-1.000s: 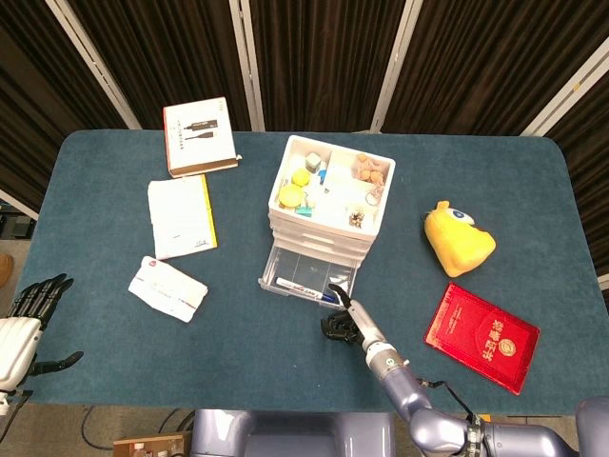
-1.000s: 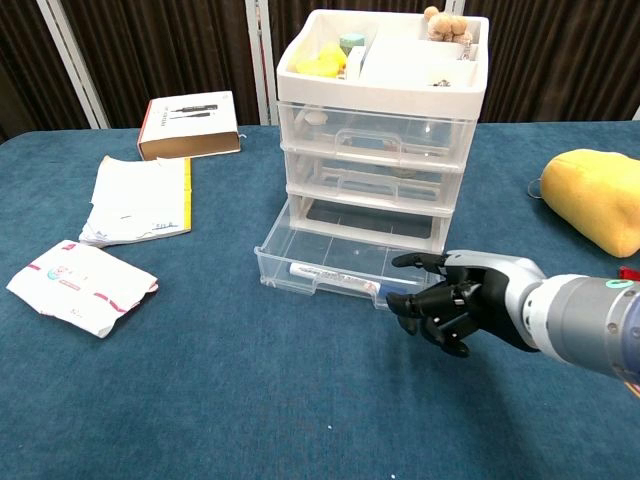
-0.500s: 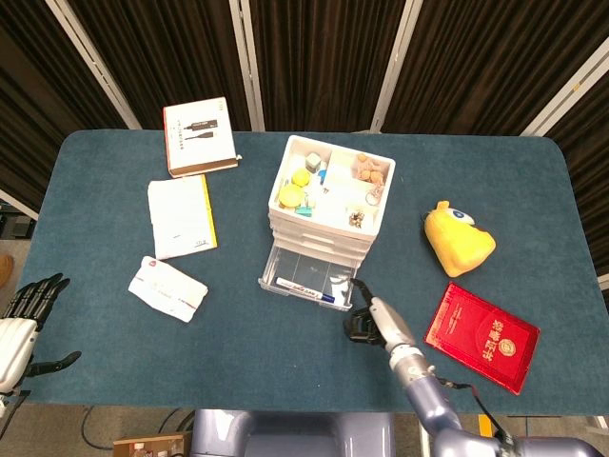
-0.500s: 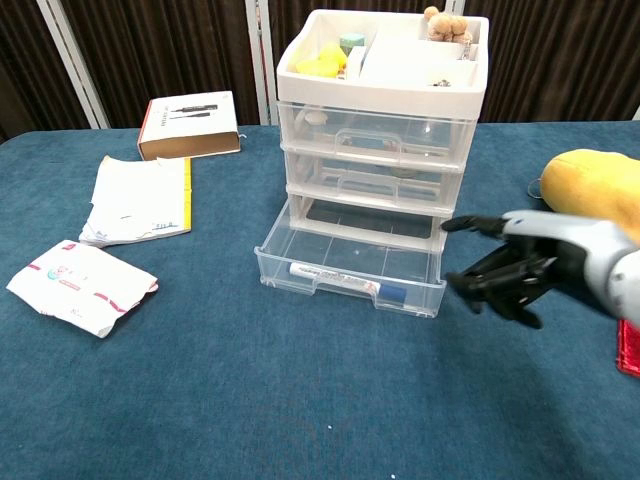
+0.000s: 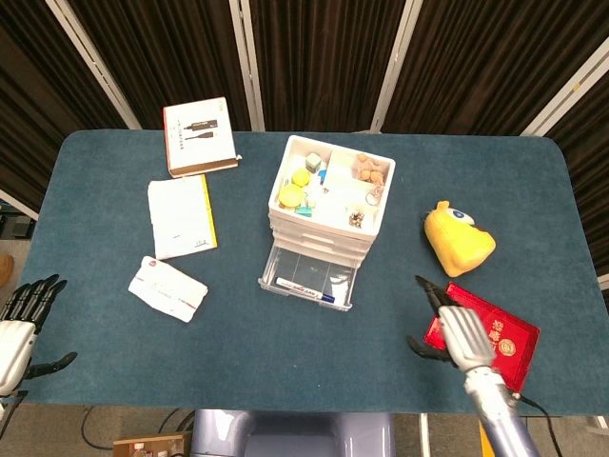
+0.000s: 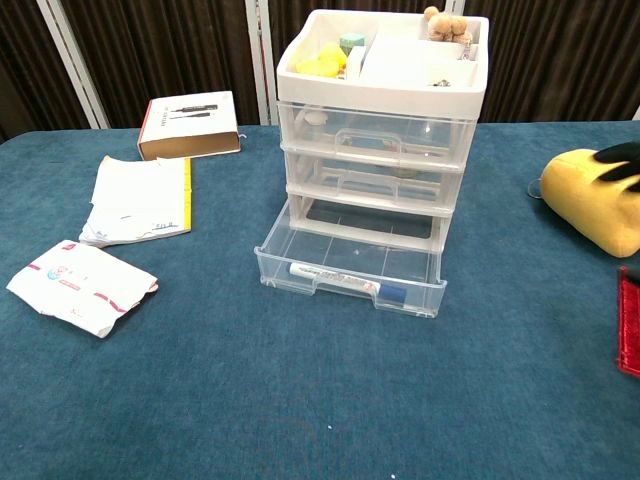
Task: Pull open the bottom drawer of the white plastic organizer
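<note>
The white plastic organizer point(image 5: 318, 235) point(image 6: 300, 75) stands mid-table with small items in its top tray. Its clear bottom drawer point(image 5: 309, 265) point(image 6: 352, 255) is pulled out toward me, and a marker point(image 6: 345, 279) lies along its front. My right hand point(image 5: 459, 333) hovers well to the right of the drawer, over the left edge of a red booklet point(image 5: 500, 335), fingers spread and holding nothing. At the table's near left corner my left hand point(image 5: 19, 324) is empty, its fingers apart. In the chest view only dark fingertips point(image 6: 622, 158) show at the right edge.
A yellow plush toy point(image 5: 459, 238) point(image 6: 595, 200) lies right of the organizer. To the left are a boxed book point(image 5: 200, 138), a white notebook with a yellow spine point(image 5: 181, 217) and a white packet point(image 5: 167, 288).
My right hand has left the drawer's front right corner and moved right, to above the red booklet, with its fingers spreading. The drawer stays pulled out. The left hand has barely moved.
</note>
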### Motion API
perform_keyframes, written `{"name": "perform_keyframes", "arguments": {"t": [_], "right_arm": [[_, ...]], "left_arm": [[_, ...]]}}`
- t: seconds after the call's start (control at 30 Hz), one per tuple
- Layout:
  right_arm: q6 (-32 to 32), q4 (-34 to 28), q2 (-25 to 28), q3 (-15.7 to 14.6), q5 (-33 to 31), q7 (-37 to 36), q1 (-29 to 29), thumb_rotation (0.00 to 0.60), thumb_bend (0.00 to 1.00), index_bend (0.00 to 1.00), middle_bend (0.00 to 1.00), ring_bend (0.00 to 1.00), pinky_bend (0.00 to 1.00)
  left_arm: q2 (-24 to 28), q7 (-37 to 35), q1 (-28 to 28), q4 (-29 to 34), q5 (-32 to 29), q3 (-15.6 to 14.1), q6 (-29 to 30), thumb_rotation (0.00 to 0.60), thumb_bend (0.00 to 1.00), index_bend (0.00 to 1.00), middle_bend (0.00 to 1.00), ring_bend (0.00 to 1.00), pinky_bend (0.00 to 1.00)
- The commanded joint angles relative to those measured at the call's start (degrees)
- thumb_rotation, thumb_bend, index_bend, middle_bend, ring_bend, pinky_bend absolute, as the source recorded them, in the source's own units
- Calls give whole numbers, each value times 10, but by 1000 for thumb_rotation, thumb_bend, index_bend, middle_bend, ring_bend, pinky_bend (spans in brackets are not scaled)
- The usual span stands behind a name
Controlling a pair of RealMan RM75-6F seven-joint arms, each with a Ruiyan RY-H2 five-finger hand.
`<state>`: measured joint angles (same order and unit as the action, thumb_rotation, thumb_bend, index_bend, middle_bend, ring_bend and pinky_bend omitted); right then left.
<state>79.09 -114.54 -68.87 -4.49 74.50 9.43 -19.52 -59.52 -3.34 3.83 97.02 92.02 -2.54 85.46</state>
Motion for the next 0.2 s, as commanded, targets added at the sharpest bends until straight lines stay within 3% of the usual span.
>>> {"name": "perform_keyframes", "arguments": {"t": [0.03,0.2], "right_arm": [[96,104,41,-60,131,-33,76,600,290,0,0,0,62],[146,169,34,-63,177,-50,113,600,289,0,0,0,31]], "left_arm": [[-5,13,-2,-4,-1,2,3,600,9,0,0,0,0],[-8,28,-1,-6,-4,2,-1,600,8,0,0,0,0]]}}
